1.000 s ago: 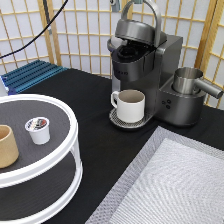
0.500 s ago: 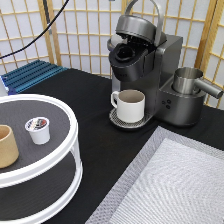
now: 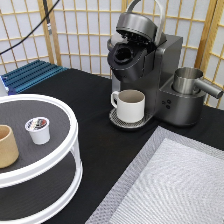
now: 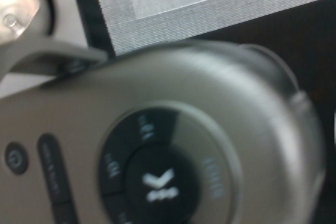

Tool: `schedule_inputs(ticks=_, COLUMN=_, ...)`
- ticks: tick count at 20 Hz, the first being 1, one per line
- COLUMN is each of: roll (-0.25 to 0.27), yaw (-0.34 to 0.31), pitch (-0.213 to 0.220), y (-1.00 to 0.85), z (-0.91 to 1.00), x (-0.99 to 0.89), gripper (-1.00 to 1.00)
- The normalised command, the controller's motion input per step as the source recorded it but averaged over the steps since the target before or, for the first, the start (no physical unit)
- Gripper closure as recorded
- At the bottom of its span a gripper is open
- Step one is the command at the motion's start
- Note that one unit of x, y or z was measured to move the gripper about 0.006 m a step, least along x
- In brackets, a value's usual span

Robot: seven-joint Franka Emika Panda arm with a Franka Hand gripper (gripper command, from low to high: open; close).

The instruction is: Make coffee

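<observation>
The coffee pod (image 3: 38, 129) sits untouched on the white 2-tier stand (image 3: 70, 150), beside a tan cup (image 3: 7, 146). Black tabletop (image 3: 95, 100), grey mat (image 3: 175, 185). Further back, 1 mug (image 3: 131, 105) waits under the brewer (image 3: 145, 70), lid up. Gripper's out of shot, so can't tell its state.

the coffee machine (image 3: 150, 75) is dark grey with a silvery lid; in the wrist view its top (image 4: 165, 145) is grey-brown with a black button ring and a white mark. the mug (image 3: 131, 105) under it is white. the coffee pod (image 3: 38, 130) is white with a dark-and-red top. the cup (image 3: 7, 146) is tan. the two-tier stand (image 3: 70, 150) has white rims and dark mesh shelves. the table (image 3: 90, 100) is black, the mat (image 3: 170, 185) woven grey. the metal jug (image 3: 189, 81) is silver. the screen (image 3: 80, 35) behind has pale panels in wooden frames. the grille (image 3: 30, 75) is blue.
</observation>
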Motion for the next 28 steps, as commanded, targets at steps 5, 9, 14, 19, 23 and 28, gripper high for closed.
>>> schedule_inputs(ticks=5, roll=0.054, yaw=0.095, pitch=0.063, y=-0.89, z=0.23, x=0.22, gripper=-1.00)
schedule_inputs(ticks=9, roll=0.017, yaw=0.081, pitch=0.082, y=-0.93, z=-0.04, x=0.32, gripper=-1.00)
schedule_inputs(ticks=14, roll=0.000, yaw=0.045, pitch=0.115, y=-0.97, z=-0.22, x=0.36, gripper=-1.00)
schedule_inputs(ticks=19, roll=0.024, yaw=0.047, pitch=0.090, y=-0.98, z=-0.35, x=0.31, gripper=-1.00)
schedule_inputs(ticks=23, roll=0.079, yaw=0.053, pitch=0.097, y=-0.95, z=-0.43, x=0.22, gripper=-1.00)
schedule_inputs(ticks=28, roll=0.098, yaw=0.031, pitch=-0.001, y=-0.98, z=-0.18, x=0.03, gripper=-1.00)
